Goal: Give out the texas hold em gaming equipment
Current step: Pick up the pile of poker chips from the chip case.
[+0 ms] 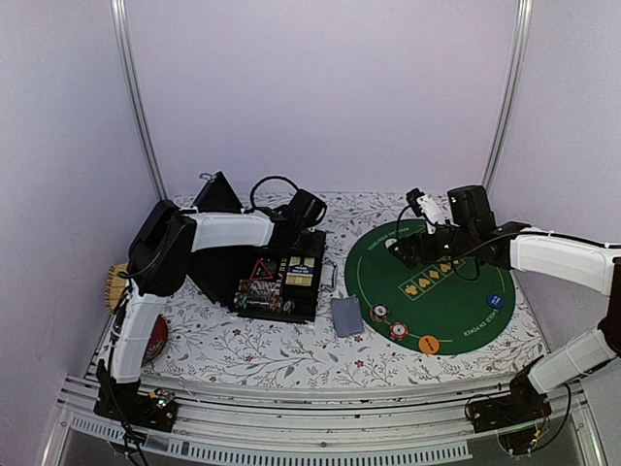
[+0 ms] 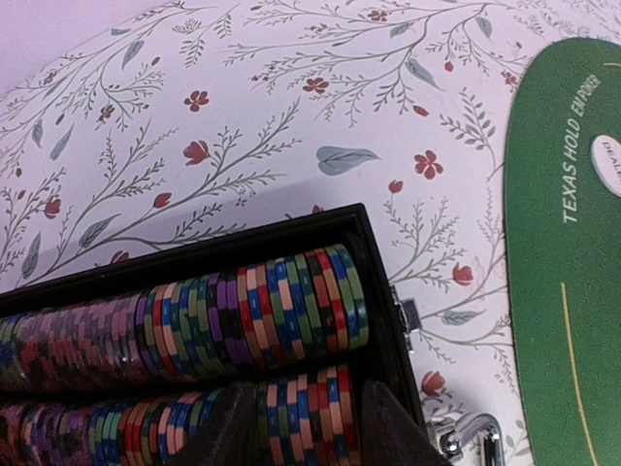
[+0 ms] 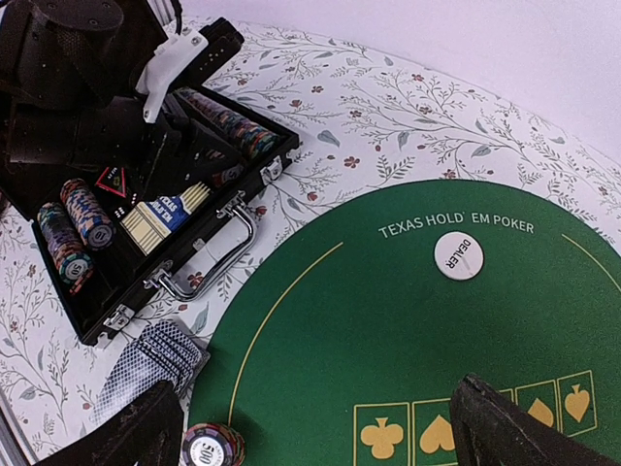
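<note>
Now mid chip-fetch: my left gripper [image 2: 309,393] half-closed astride chips [image 2: 301,427] in case [image 2: 380,282], hold unclear. Right gripper [image 3: 312,398] wide open, empty, over mat [image 3: 388,320]. Next: I clamp, lift straight up.

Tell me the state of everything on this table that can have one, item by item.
black case, open, lid up.
left gripper, fingers straddling chips in the case; grip unclear.
right gripper, open, empty, over the green mat.
card deck, face down on the cloth.
dealer button, face up on the mat.
two chips, flat on the mat.
</note>
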### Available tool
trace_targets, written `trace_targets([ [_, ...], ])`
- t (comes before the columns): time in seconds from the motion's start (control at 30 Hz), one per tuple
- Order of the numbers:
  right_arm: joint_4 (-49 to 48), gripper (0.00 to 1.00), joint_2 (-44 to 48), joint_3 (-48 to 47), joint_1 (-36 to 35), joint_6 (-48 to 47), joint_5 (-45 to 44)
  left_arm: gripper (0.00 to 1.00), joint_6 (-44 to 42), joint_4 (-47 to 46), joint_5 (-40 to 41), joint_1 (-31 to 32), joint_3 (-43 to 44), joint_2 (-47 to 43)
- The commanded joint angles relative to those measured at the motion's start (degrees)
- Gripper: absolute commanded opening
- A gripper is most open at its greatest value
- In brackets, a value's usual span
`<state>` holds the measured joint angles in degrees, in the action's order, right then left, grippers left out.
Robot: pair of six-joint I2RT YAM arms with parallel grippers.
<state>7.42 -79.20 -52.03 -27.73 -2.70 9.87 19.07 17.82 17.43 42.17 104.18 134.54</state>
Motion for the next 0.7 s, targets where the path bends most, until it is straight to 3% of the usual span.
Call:
trace_targets([
  [0.0,0.8,0.98,-0.6,-1.7,-0.1,-0.7,1.1,0.42,1.3,6.4,-0.3,-0.7,-2.7,-0.3],
  [0.27,1.1,0.98,-0.8,-2.0,-0.1,-0.9,1.6,0.58,1.1,4.9,0.2,-0.1,-3.6,-2.1],
  [0.67,1.5,0.98,-1.0,-2.2,0.0,-1.2,1.6,0.50,0.7,2.0,-3.8,1.3,-3.7,-0.6],
])
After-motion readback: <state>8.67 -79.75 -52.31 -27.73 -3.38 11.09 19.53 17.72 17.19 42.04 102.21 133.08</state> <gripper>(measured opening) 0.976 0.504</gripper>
